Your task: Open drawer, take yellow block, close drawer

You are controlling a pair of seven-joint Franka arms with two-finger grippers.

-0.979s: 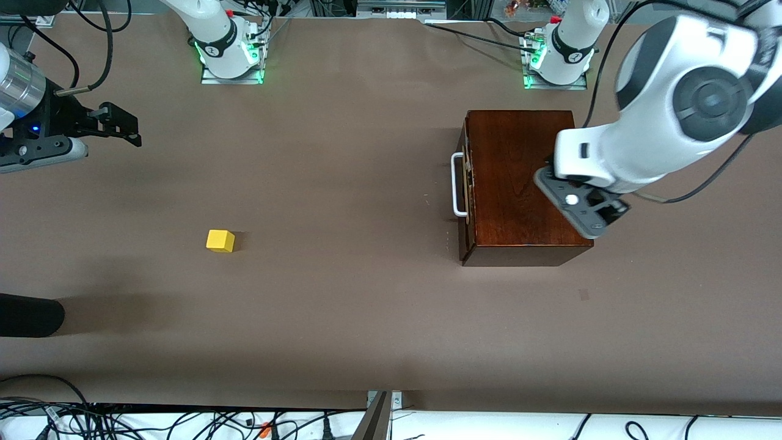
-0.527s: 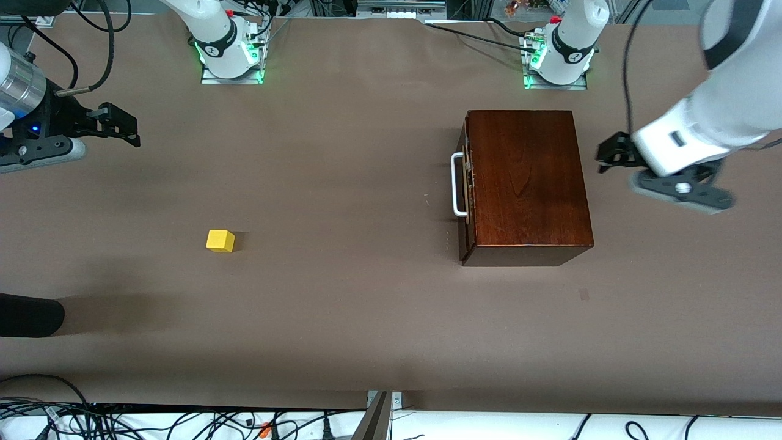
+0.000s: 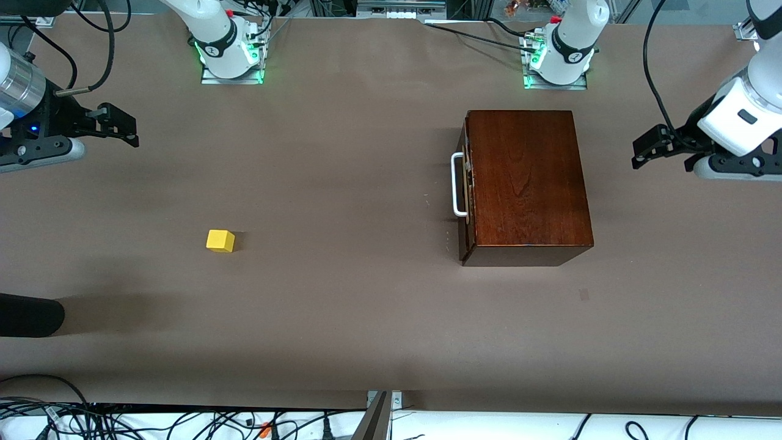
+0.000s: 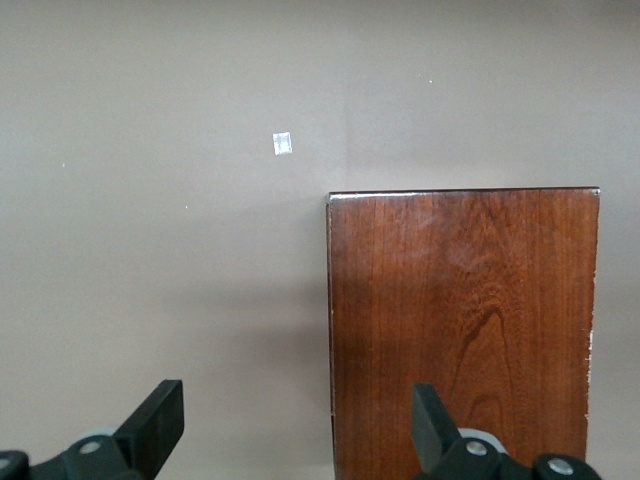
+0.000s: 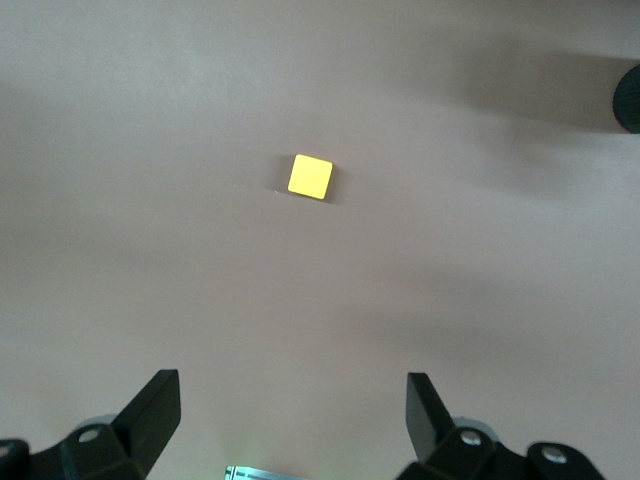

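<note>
Front view of the tabletop, with both wrist views. The dark reddish-brown wooden box (image 3: 524, 186) stood on the brown table (image 3: 342, 305) toward the left arm's end, its drawer (image 3: 467, 183) pushed fully in so that only the dark front and the white U-shaped bar handle (image 3: 456, 184) showed, the handle facing the right arm's end of the table. The yellow block (image 3: 220, 241) lay on the bare table surface toward the right arm's end, well apart from the box and somewhat nearer to the front camera than the handle; in the right wrist view the block (image 5: 311, 177) appeared as a small square resting flat on the cloth. The left gripper (image 3: 652, 148) hung over the table at the left arm's end, just beside the box and not touching it; its two dark fingers (image 4: 155, 425) were spread wide with nothing between them, and the polished box top (image 4: 463, 325) and a small pale tape square (image 4: 283, 144) lay below. The right gripper (image 3: 119, 129) hung over the table at the right arm's end, its fingers (image 5: 152, 412) likewise spread wide and empty. A dark rounded object (image 3: 27, 315) intruded at the table's edge, nearer to the front camera than the block.
</note>
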